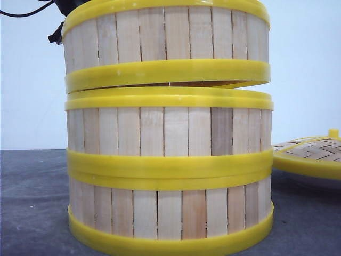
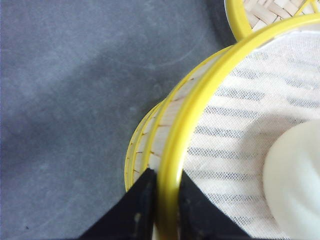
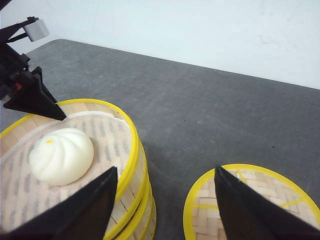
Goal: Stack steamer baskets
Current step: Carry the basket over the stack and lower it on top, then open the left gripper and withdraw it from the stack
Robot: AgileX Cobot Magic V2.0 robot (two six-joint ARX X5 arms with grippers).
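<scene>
Looking forward over the table, we see a dark grey, faintly mottled tabletop [image 1: 32, 202] running back to a plain pale wall [image 1: 303, 80] with nothing on it. Close to the camera stand three low round steamer baskets with pale vertical wooden slats and thick yellow plastic rims. The bottom basket [image 1: 170, 213] sits on the grey surface, the middle basket [image 1: 169, 130] rests squarely on it, and the top basket [image 1: 165, 40] is tilted, its right side lifted off the middle one so that a thin dark gap shows there.

In the left wrist view the left gripper [image 2: 167, 210] pinches the top basket's yellow rim, one black finger [image 2: 137, 210] on the outside and the other inside. A white cloth liner with grey stripes [image 2: 240, 125] covers that basket's floor, and a round white steamed bun [image 3: 61, 155] lies on it.

The right gripper [image 3: 162, 200] hangs spread wide above the table, touching nothing. Beside the stack, on its right, lies a flat woven lid with a yellow rim [image 3: 250, 205], set apart from the baskets.
</scene>
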